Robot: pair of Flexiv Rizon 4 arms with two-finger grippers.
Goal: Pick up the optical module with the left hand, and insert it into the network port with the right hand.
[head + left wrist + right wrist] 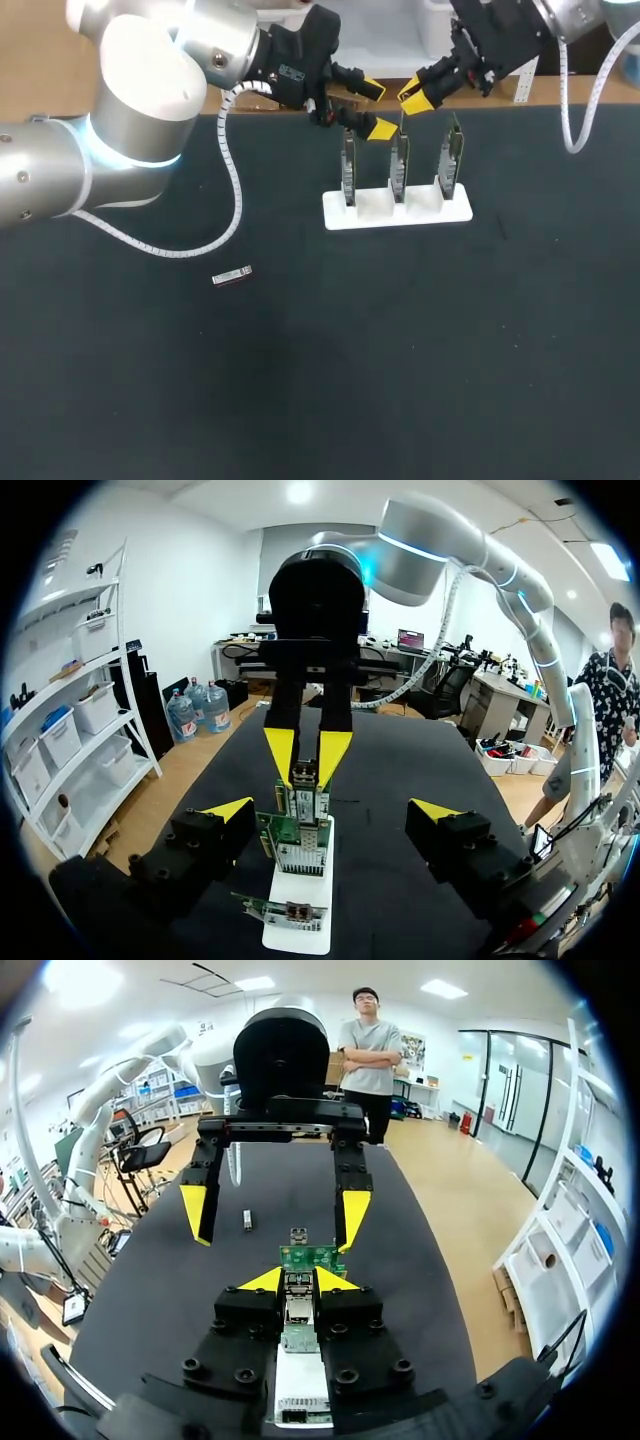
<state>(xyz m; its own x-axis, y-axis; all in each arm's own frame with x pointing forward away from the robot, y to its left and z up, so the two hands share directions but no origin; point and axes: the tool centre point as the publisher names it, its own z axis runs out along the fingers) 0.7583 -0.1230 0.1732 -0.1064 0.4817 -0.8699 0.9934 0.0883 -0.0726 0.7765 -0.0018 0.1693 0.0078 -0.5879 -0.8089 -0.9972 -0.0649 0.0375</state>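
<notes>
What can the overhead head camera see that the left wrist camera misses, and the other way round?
Only the head view shows the optical module, lying alone on the black table, away from both grippers. Only the left wrist view shows the green faces of the circuit boards and what looks like a network port on the nearest one. Both show the white stand, the open left gripper and the right gripper near the boards' tops.
</notes>
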